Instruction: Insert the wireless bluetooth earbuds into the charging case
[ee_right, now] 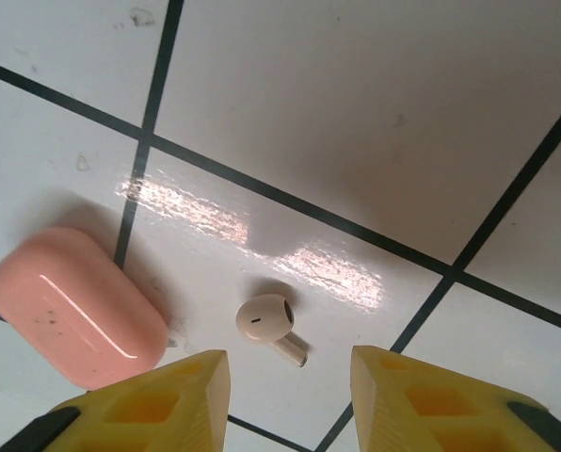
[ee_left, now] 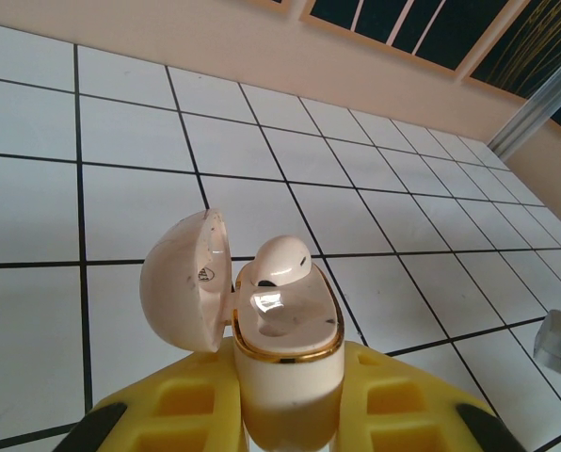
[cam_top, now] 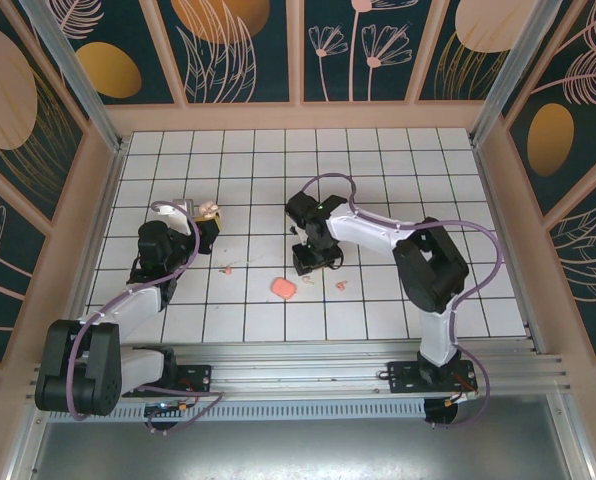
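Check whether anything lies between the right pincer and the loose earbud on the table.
Nothing visible does. The earbud lies bare on the table just ahead of the open right pincer; the salmon-pink piece sits to one side, apart.

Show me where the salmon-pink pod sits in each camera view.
Top external: the salmon-pink pod lies mid-table, beside the right tool.
Right wrist: lower left, left of a loose earbud.
Left wrist: looks at the open charging case.
Shared landmark: the black grid line it straddles.

Smooth cream plastic with shiny gold trim on the charging case [ee_left: 288,377]. The earbud [ee_right: 264,320] and the pink pod [ee_right: 73,306] at its nine o'clock are glossy plastic. Tabletop [ee_right: 356,94] glossy, lightly scuffed.
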Motion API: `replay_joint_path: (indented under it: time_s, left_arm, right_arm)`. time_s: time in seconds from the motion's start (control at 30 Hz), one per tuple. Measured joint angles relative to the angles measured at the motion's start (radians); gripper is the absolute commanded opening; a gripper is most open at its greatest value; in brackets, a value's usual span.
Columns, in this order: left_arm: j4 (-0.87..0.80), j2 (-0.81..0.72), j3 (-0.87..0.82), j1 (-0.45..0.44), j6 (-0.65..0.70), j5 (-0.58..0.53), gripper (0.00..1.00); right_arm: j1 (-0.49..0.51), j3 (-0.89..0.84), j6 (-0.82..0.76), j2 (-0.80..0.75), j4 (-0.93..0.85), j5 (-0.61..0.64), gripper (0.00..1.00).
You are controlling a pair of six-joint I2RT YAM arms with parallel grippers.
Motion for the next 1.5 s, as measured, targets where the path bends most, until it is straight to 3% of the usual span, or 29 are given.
replay_joint_path:
  time_s: [0.63, 1.5]
  left_arm:
    - [-0.003, -0.007, 0.0, 0.0, 0.0, 0.0, 0.04]
    - [-0.018, -0.015, 0.0, 0.0, 0.003, 0.0, 0.04]
  right_arm:
    - [0.024, 0.046, -0.103, 0.077, -0.045, -0.043, 0.36]
    - [0.019, 0.029, -0.094, 0.093, -0.014, -0.036, 0.22]
